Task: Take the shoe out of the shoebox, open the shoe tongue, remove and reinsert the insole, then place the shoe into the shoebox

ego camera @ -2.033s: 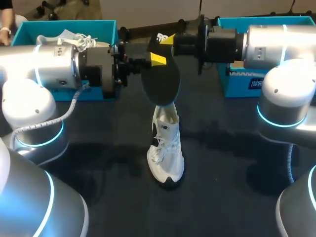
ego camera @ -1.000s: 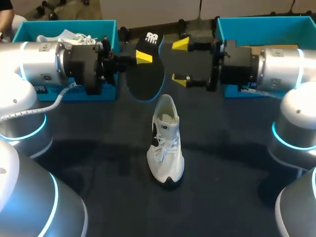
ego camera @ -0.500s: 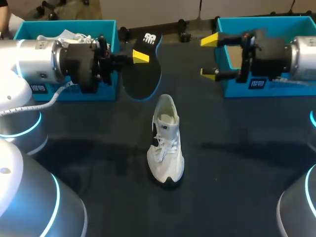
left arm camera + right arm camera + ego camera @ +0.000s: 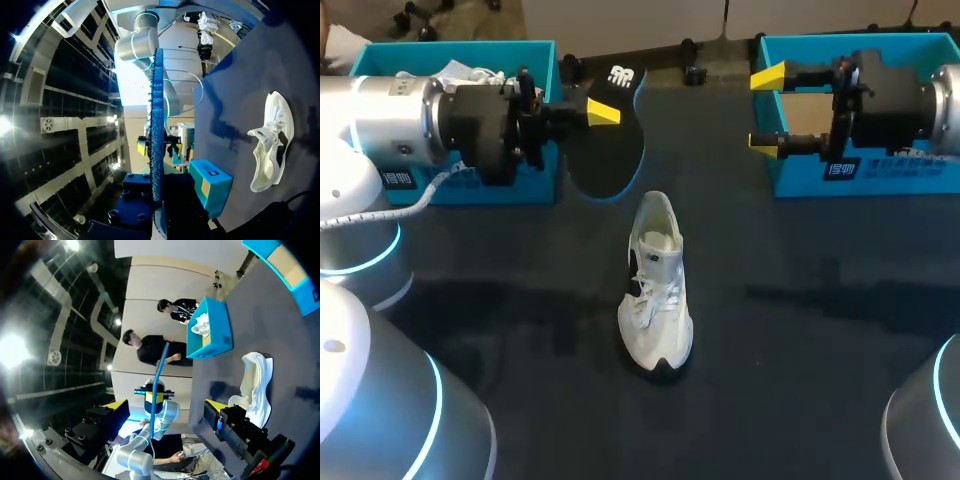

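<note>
Far left: teal left shoebox (image 4: 450, 52) at the far edge of the dark table (image 4: 800, 330), with a white laced item (image 4: 470, 72) inside.

Left of centre: left arm (image 4: 390, 130) stretched across in front of that box. Left gripper (image 4: 601, 114) clenched on the black insole (image 4: 610, 150), one yellow tip showing on its broad face. Insole seen edge-on in the left wrist view (image 4: 156, 125), pinched from both sides between the dark fingers of the left gripper (image 4: 157, 200). Held just beside the left shoebox, printed heel end toward the far edge, rounded end near the shoe but apart from it.

Centre: white shoe (image 4: 656, 290) upright on its sole on the table, outside both boxes, toe toward the near edge, opening toward the insole. Same shoe also in the left wrist view (image 4: 270, 140) and the right wrist view (image 4: 255, 380).

Right: right gripper (image 4: 767, 110) released, yellow tips spread wide with nothing between them, in front of the teal right shoebox (image 4: 860, 45). Well apart from the insole and the shoe.

Far right: right arm (image 4: 910, 100) across the front of the right shoebox.
</note>
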You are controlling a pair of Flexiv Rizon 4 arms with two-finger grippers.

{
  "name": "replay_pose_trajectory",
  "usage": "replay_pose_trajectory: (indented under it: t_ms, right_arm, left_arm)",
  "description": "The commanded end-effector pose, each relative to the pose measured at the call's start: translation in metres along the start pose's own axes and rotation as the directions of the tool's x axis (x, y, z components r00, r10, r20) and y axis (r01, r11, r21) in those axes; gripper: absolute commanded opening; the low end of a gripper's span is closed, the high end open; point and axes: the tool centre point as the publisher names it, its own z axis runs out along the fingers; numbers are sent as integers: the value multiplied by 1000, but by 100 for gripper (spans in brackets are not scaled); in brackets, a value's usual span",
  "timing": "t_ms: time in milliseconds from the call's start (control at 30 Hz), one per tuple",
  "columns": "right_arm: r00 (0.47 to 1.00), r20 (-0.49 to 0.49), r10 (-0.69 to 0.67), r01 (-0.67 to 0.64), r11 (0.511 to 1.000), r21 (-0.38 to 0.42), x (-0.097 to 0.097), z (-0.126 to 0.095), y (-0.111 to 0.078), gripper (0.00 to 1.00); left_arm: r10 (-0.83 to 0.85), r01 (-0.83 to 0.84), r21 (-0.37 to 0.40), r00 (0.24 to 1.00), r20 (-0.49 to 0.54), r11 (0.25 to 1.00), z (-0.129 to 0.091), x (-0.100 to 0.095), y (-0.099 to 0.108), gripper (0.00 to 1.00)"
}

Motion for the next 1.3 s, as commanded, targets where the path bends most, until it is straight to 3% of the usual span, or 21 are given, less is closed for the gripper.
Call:
replay_pose_trajectory:
  t_ms: [33, 100, 200, 333, 533, 700, 800, 1000, 1267, 1300]
  right_arm:
    - [1000, 2, 0, 0, 1000, -2, 1, 1, 0, 100]
    - [1000, 2, 0, 0, 1000, -2, 1, 1, 0, 100]
    - [1000, 2, 0, 0, 1000, -2, 1, 1, 0, 100]
    - [1000, 2, 0, 0, 1000, -2, 1, 1, 0, 100]
    - [1000, 2, 0, 0, 1000, -2, 1, 1, 0, 100]
    - [1000, 2, 0, 0, 1000, -2, 1, 1, 0, 100]
    - [1000, 2, 0, 0, 1000, -2, 1, 1, 0, 100]
    - [1000, 2, 0, 0, 1000, -2, 1, 1, 0, 100]
    - [1000, 2, 0, 0, 1000, -2, 1, 1, 0, 100]
    - [1000, 2, 0, 0, 1000, -2, 1, 1, 0, 100]
  left_arm:
    - [1, -1, 0, 1000, -1, 1000, 0, 0, 0, 0]
    - [1, -1, 0, 1000, -1, 1000, 0, 0, 0, 0]
    - [-146, 146, 4, 989, -3, 989, -2, -3, -4, 0]
    - [-374, 374, 31, 927, -11, 927, -4, -10, -8, 0]
    - [-564, 567, 29, 823, -72, 823, -3, -9, -14, 0]
    - [-743, 747, -47, 651, -157, 664, -3, -1, -23, 0]
    - [-807, 813, -49, 564, -175, 580, -4, 2, -28, 0]
    - [-936, 939, -35, 339, -91, 343, -7, 0, -31, 0]
    - [-994, 996, -56, 64, -88, 69, -3, -6, -39, 0]
    - [-997, 998, -62, 0, -75, 4, -3, -8, -40, 0]
